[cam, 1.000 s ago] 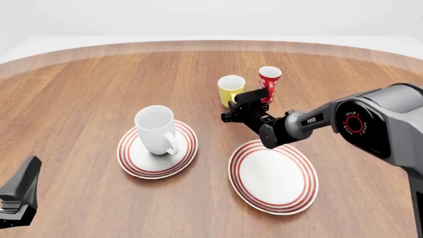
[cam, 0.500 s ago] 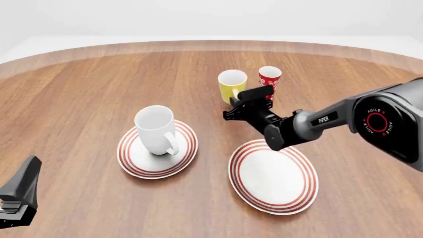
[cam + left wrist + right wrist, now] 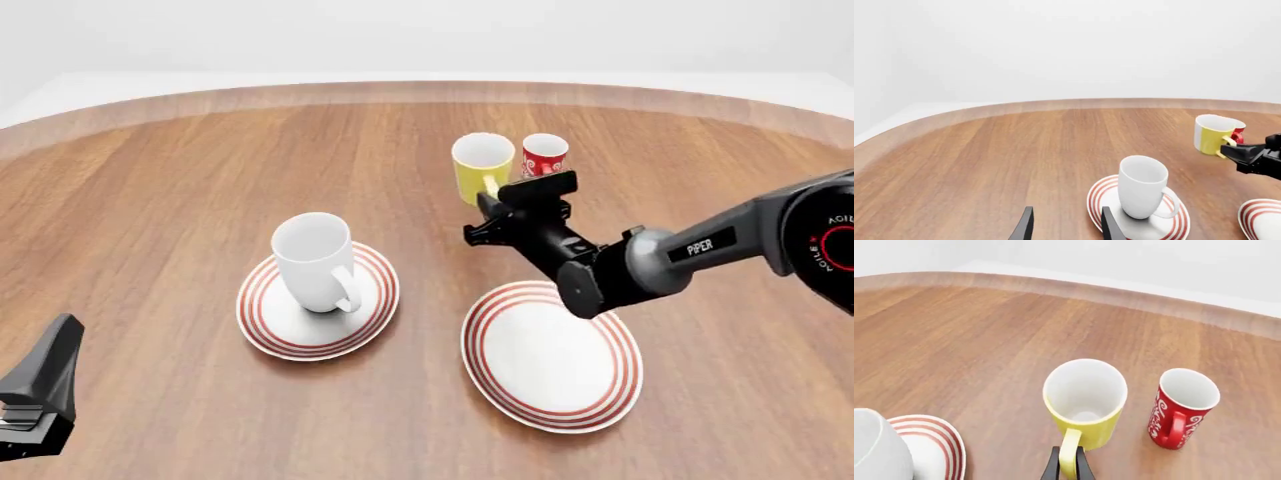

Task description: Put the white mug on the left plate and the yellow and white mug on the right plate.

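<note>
The white mug (image 3: 314,262) stands upright on the left plate (image 3: 267,312), handle toward the camera. My right gripper (image 3: 505,205) is shut on the handle of the yellow and white mug (image 3: 481,165), behind the right plate (image 3: 551,355), which is bare. The right wrist view shows its fingers (image 3: 1053,467) pinching the yellow handle of that mug (image 3: 1087,432). My left gripper (image 3: 34,400) sits low at the near left, open with nothing between its fingers (image 3: 1025,226). The left wrist view looks onto the white mug (image 3: 1142,186) and the left plate (image 3: 1097,196).
A slim red cup (image 3: 545,155) with white lettering stands just right of the yellow mug, close to it (image 3: 1182,410). The wooden table's far edge (image 3: 427,88) runs straight behind them.
My right gripper has moved up and to the right in the front view, carrying the yellow and white mug with it by the handle. The left arm and the white mug have stayed put.
</note>
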`<state>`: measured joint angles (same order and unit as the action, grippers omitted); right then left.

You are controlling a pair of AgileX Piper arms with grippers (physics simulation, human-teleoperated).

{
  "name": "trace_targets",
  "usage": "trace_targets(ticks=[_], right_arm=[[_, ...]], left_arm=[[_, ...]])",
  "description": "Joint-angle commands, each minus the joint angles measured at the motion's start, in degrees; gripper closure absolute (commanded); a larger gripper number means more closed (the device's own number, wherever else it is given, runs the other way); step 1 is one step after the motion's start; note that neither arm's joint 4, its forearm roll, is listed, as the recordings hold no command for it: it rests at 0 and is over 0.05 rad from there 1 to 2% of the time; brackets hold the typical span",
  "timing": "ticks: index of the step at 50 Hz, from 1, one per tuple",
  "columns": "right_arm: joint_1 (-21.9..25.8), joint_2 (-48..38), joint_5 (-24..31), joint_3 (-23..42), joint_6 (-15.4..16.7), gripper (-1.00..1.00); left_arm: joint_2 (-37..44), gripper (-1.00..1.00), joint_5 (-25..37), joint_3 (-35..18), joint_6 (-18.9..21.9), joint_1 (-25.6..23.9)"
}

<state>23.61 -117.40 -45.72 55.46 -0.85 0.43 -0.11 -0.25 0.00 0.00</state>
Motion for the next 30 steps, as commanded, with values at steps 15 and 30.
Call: trace_targets(ticks=[15,30], right_arm=[[-0.30,10.81,-4.28,-12.02,0.29,1.00],[-0.30,18.52,-7.51,-21.59,0.03,1.00]], left_arm=[[0.00,-1.00,0.00,0.00,0.00,0.00],[0.00,-1.00,0.00,0.00,0.00,0.00]])
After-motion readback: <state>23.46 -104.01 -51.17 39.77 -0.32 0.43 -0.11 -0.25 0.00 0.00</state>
